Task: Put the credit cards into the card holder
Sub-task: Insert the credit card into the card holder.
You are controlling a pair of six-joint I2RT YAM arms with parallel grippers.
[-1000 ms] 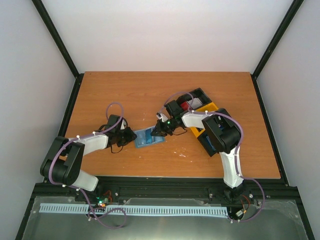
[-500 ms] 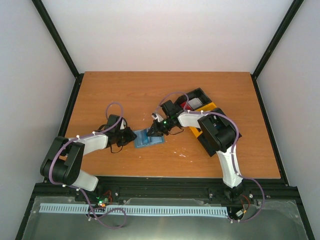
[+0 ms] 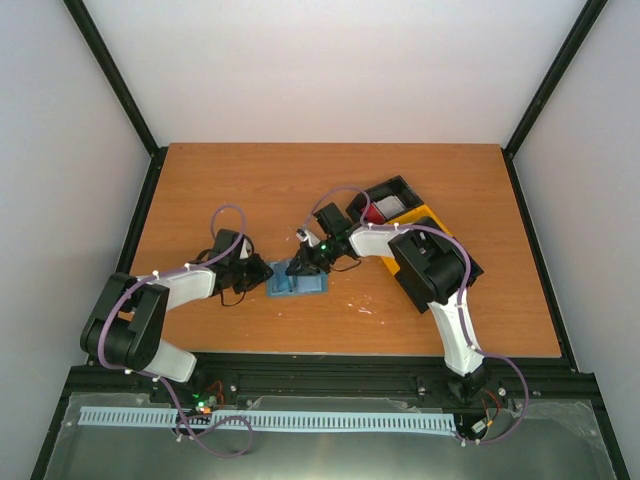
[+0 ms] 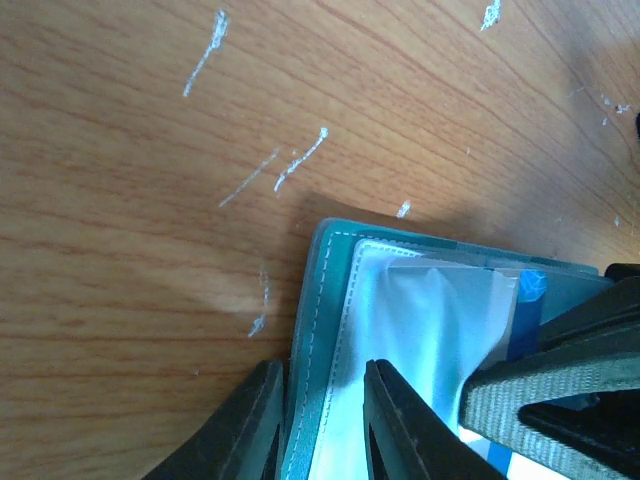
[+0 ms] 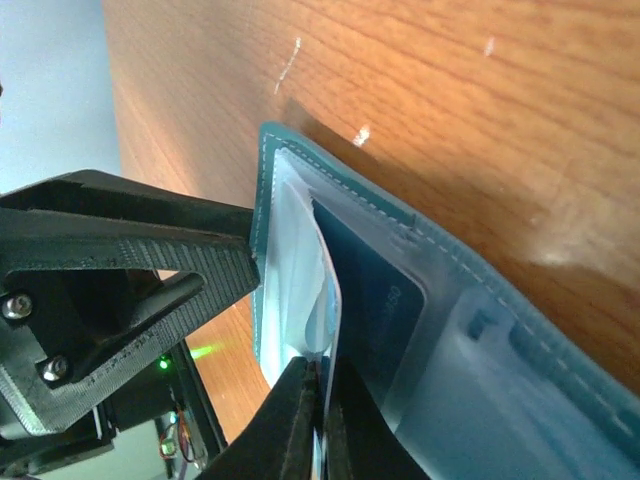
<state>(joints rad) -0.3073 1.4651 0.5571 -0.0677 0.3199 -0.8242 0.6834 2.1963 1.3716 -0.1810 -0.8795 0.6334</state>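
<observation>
Hidden: right tool point(image 3: 297, 268) tips are buried among the holder point(image 3: 305, 285) pockets, nearly closed on a thin pale edge. Card or pocket film, can't tell. Part of the holder is cut off in both wrist views.

Holder: teal-blue, white stitching, lying open near the centre of the surface point(image 3: 250, 190). Clear pockets face up, with a dark blue card point(image 5: 372, 300) in one.

Left tool point(image 3: 264, 272) is at its 9 o'clock, narrow, astride the cover edge. Right arm reaches in from 1 o'clock, wrist low.

Tray point(image 3: 398, 184) is at the holder's 2 o'clock with a red card point(image 3: 371, 212) inside.
</observation>
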